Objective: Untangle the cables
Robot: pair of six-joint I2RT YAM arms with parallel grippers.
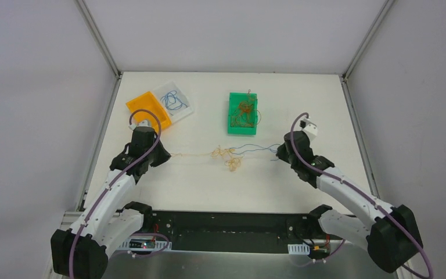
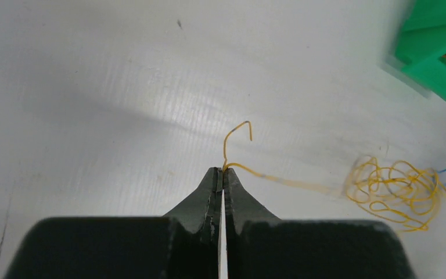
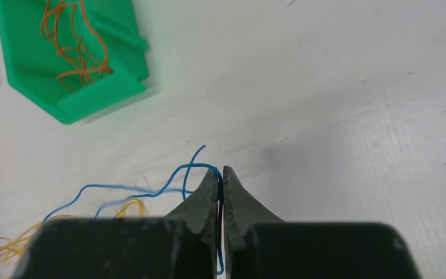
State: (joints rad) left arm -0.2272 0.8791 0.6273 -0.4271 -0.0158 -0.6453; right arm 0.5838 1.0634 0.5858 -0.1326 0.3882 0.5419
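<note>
Midway between left gripper (image 2: 222,171) and right gripper (image 3: 221,170), a thin curly yellow wire (image 1: 230,158) and thin blue wire (image 3: 116,186) tangle. Each clamps one end: left yellow, right blue. Pulling apart is the step; next, a slow outward draw, though the threading looks unclear.

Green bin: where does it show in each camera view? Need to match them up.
Top external: green bin just above the centre of the picture, between the two arms.
Left wrist: top right corner, cut off by the frame edge.
Right wrist: top left, orange wires inside.
Shared landmark: the yellow wire tangle, below the bin in every picture.
</note>
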